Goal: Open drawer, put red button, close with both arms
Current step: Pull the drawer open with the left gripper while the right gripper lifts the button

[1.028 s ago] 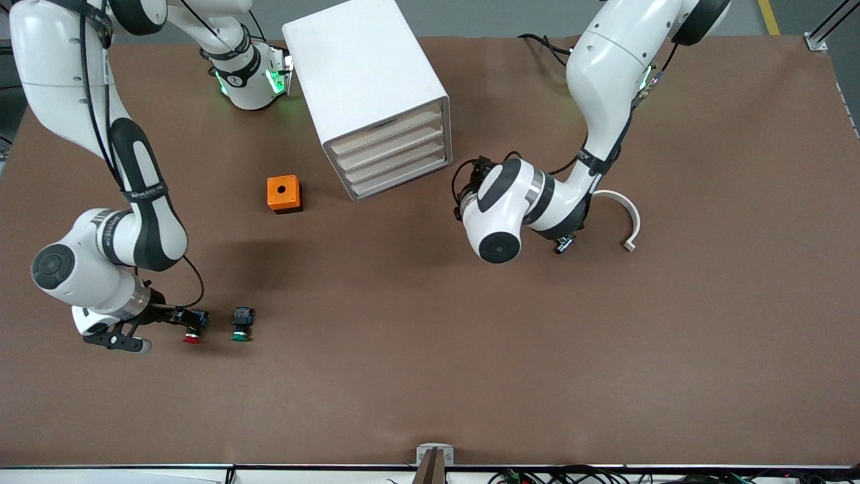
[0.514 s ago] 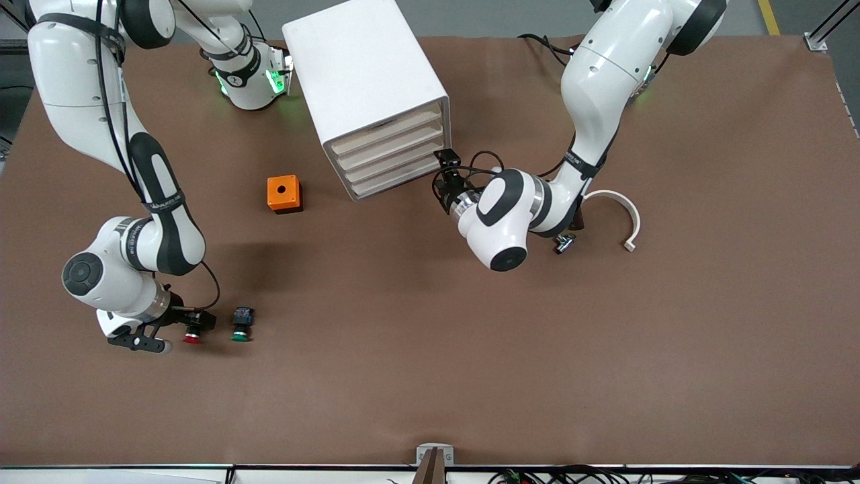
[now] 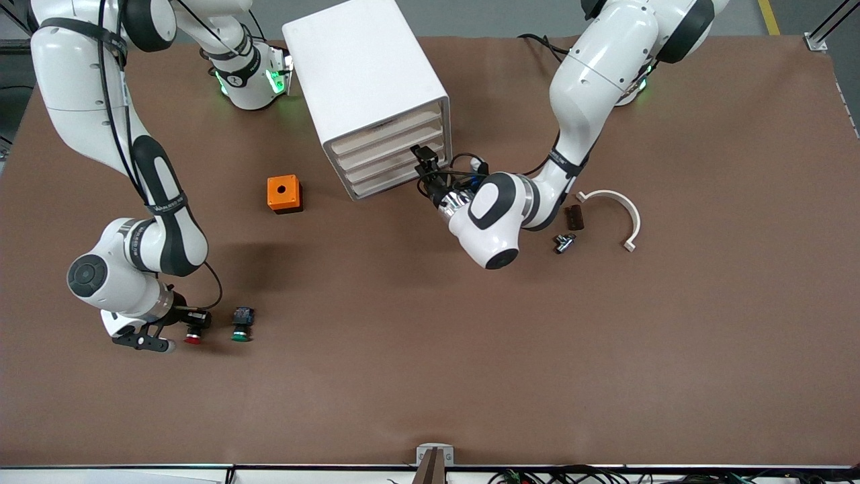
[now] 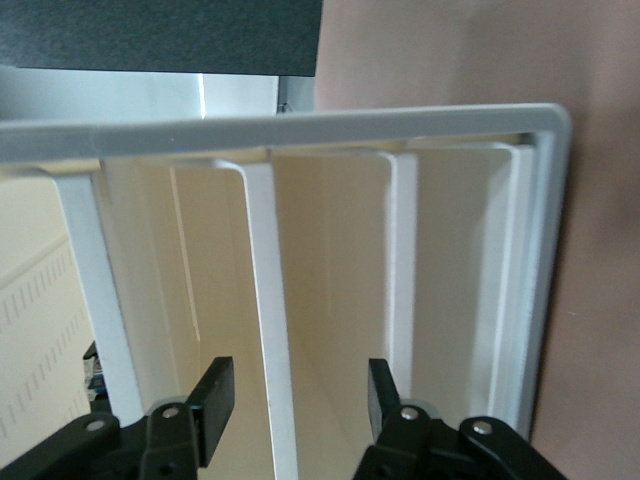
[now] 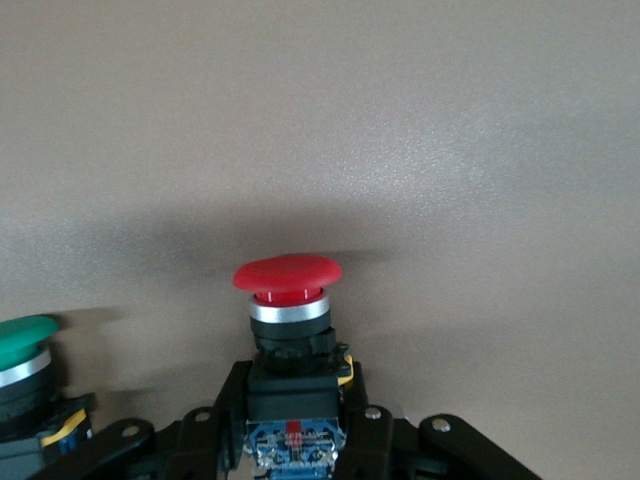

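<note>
The white cabinet (image 3: 366, 81) holds four shut drawers (image 3: 379, 158) with pale beige fronts. My left gripper (image 3: 423, 160) is open right at the drawer fronts, near their end toward the left arm. In the left wrist view the left gripper (image 4: 300, 398) straddles a white edge between beige drawer fronts (image 4: 335, 290). My right gripper (image 3: 190, 324) is shut on the black body of the red button (image 3: 193, 338), low at the table. In the right wrist view the red button's cap (image 5: 288, 275) points away from the right gripper (image 5: 297, 420).
The green button (image 3: 240, 333) lies beside the red one and also shows in the right wrist view (image 5: 22, 345). An orange box (image 3: 284, 193) stands beside the cabinet. A white curved piece (image 3: 615, 205), a small black switch (image 3: 573, 216) and a small metal part (image 3: 563, 242) lie by the left arm.
My left gripper has swung from beside the cabinet up to the drawer fronts. My right arm's wrist has shifted and its gripper has come down and closed on the red button.
</note>
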